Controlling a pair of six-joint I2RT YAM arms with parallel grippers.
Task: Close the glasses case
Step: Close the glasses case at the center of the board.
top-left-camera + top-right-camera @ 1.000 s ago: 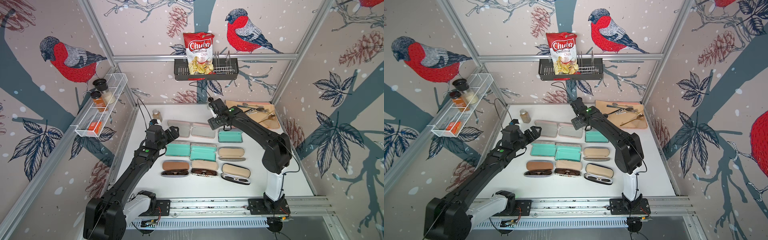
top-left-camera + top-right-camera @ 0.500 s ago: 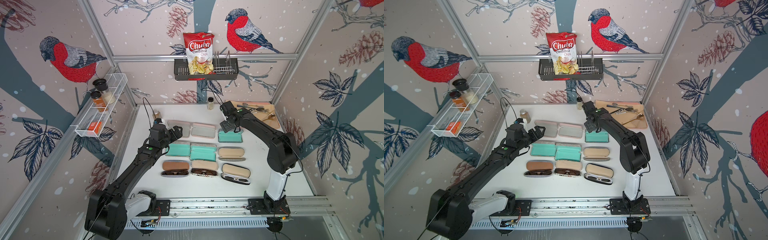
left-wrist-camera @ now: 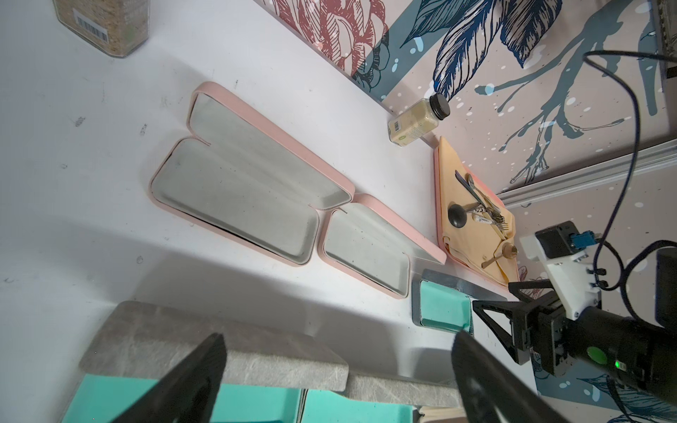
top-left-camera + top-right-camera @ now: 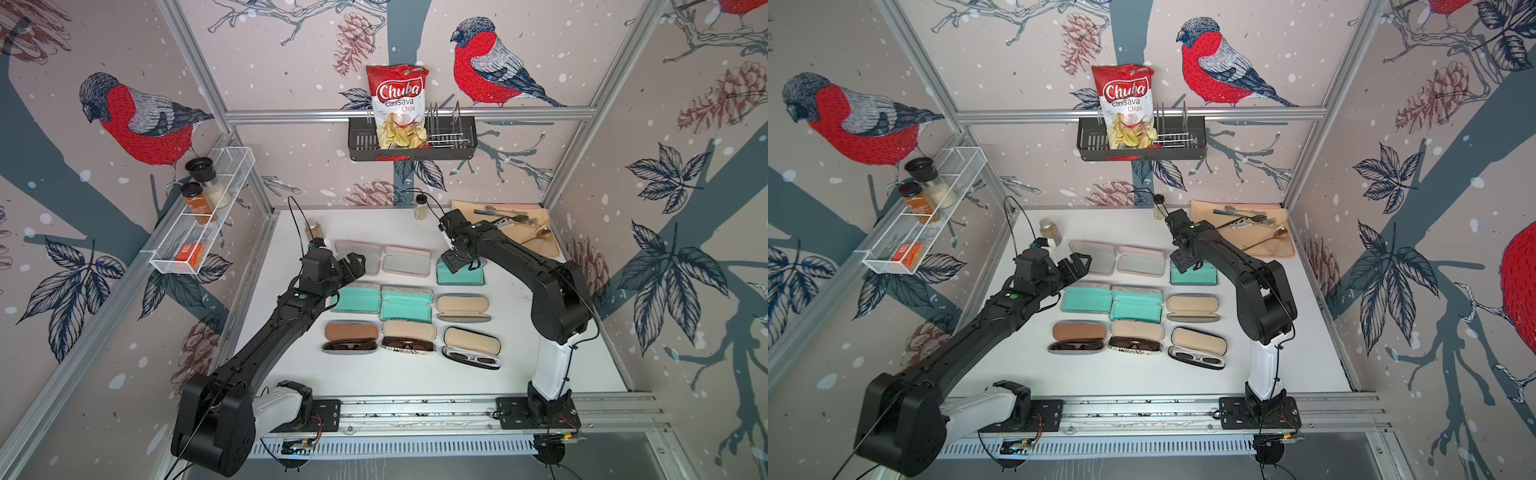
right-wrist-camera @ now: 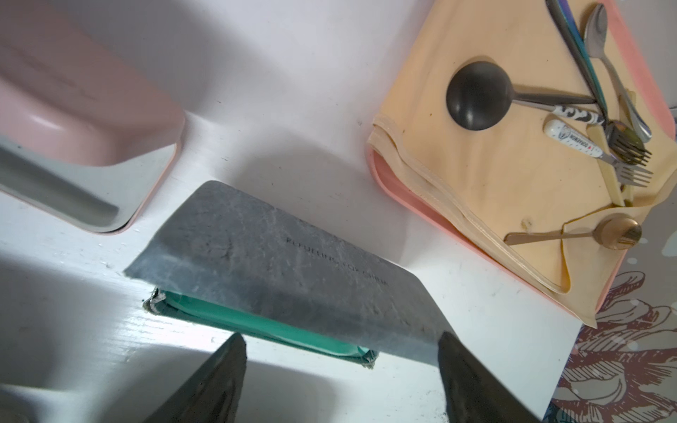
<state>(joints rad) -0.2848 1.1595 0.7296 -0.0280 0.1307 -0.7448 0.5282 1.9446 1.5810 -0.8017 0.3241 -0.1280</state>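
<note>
Teal case (image 4: 467, 277): right gripper (image 4: 452, 262) shifted over it (jaws apart); left gripper (image 4: 353, 266) spread.

Left hand (image 4: 354, 266) open, raised; right hand (image 4: 450, 264) open, pointing down.

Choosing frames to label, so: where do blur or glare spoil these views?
Right wrist: the near pink case is soft, glare whitens the table beside the teal case. Left wrist: the fingers blur darkly. Both top views: sharp throughout.
</note>
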